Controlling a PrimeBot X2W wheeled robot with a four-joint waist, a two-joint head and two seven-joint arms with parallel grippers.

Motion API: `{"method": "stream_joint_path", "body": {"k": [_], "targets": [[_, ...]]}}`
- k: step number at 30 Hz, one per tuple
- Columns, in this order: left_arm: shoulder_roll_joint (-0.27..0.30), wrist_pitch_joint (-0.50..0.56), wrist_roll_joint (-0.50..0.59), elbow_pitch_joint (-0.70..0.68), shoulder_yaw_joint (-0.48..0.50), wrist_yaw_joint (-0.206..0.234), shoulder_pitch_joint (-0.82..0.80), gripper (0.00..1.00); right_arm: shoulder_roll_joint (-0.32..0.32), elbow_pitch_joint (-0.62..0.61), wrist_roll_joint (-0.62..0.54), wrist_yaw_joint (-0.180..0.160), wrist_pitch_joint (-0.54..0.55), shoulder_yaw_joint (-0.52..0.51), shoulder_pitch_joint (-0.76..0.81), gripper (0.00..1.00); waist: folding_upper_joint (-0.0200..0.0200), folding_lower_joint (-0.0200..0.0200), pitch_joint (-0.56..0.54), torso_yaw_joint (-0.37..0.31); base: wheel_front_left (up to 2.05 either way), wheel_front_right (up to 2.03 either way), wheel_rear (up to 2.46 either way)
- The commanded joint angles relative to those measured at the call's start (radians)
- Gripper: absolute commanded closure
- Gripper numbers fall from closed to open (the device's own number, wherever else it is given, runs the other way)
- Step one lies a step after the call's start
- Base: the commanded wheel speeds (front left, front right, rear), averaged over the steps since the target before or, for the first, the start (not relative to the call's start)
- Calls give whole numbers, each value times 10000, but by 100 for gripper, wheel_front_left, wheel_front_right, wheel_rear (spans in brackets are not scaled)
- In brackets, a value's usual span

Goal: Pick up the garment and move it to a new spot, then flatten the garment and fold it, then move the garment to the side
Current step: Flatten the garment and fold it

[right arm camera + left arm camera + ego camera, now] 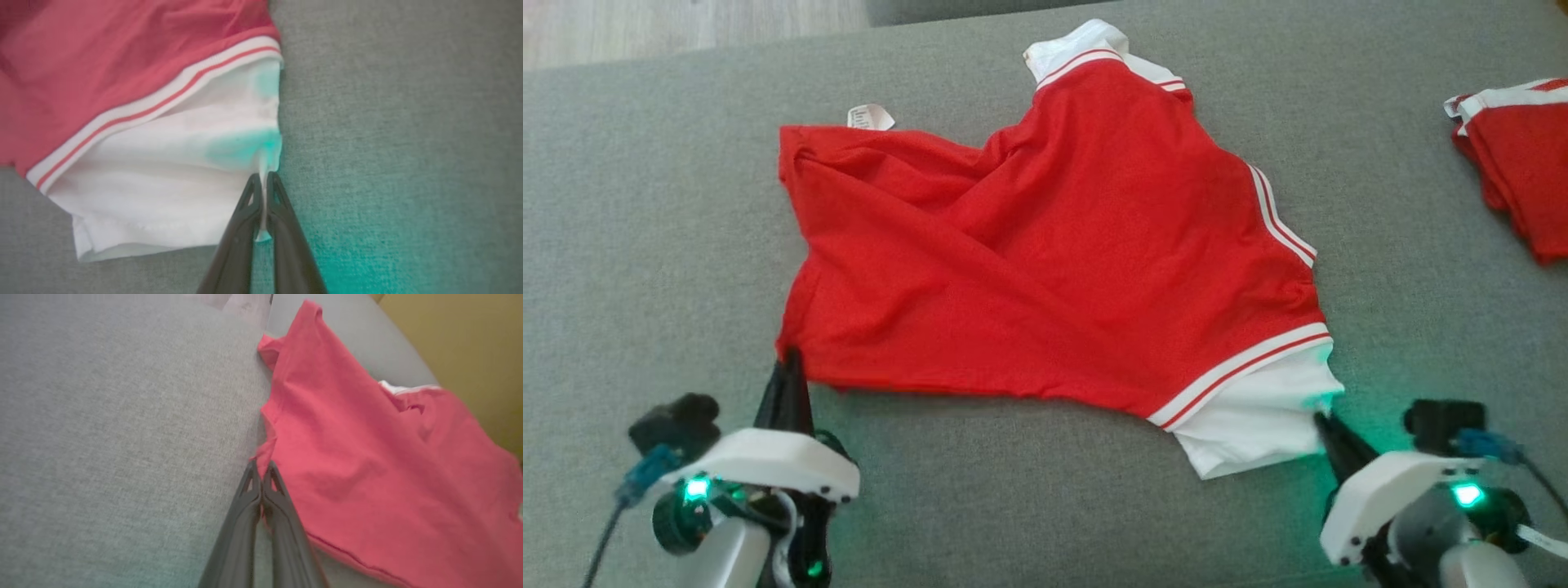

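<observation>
Pictured at centre frame on the grey upholstered surface (621, 245): the red garment (1054, 245), rumpled, with a deep diagonal crease across its middle and a white label (870, 117) poking out at its upper left. At lower left, the left tool (791, 359), pressed together on the near red corner. At lower right, the right tool (1321, 418), pinching a thin nip of the white sleeve just below the striped band. At upper right, well apart, a second red garment (1515, 163), apparently folded.

Judged to be the flattening stage, with both near corners gripped. To do it well: draw the two tools apart along the bottom of the frame until taut between them, then lift only slightly and drag toward the bottom edge to pull out the diagonal crease. Keep both at equal height to avoid skewing the cloth. Go gently on the right, given so little white fabric in the grip and a likely slip under a sharp tug.
</observation>
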Motion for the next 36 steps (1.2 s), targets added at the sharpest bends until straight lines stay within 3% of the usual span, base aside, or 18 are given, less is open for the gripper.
{"method": "stream_joint_path", "body": {"k": [1, 7, 10, 14, 18, 22, 26, 31, 36], "targets": [[-1, -198, -226, -551, 566, -119, -155, 100, -61, -402, 128, 65, -235, 41, -253, 100, -1, 0, -61, 17, 0, 0, 0], [-216, -395, -1110, -1913, 1087, -608, -78, 100, -61, -2510, 1310, 65, -88, -425, -671, 100, -1, 0, -322, 22, 0, 0, 0], [-111, -128, -1490, -3015, 1260, -748, -155, 100, -61, -4263, 1779, 65, 436, -813, -888, 100, -1, 0, -402, 49, 0, 0, 0], [194, 606, -1894, -4341, 1383, -697, -539, 100, -61, -6044, 2134, 65, 1051, -1328, -1638, 100, -1, 0, -380, 136, 0, 0, 0], [573, 1647, -2352, -5058, 1490, -466, -1391, 100, -121, -6620, 2271, 65, 1697, -1350, -3241, 100, -1, 0, -9, 112, 0, 0, 0], [820, 2401, -2526, -4591, 1598, -213, -3031, 100, -465, -5435, 2516, 65, 1964, -965, -5655, 100, -1, 0, 693, 115, 0, 0, 0], [972, 2432, -2027, -3103, 1576, -155, -5209, 100, -729, -3185, 2524, 65, 1329, -533, -8350, 100, -1, 0, 1521, 174, 0, 0, 0], [1014, 1412, -906, -958, 1353, -571, -7748, 100, -505, 49, 2886, 65, -672, -724, -11377, 100, -1, 0, 2221, 216, 0, 0, 0], [837, -372, 0, 507, 1375, -1006, -9677, 100, -768, 2044, 2536, 65, -3089, -441, -13561, 100, -1, 0, 2349, 240, 0, 0, 0]]}}
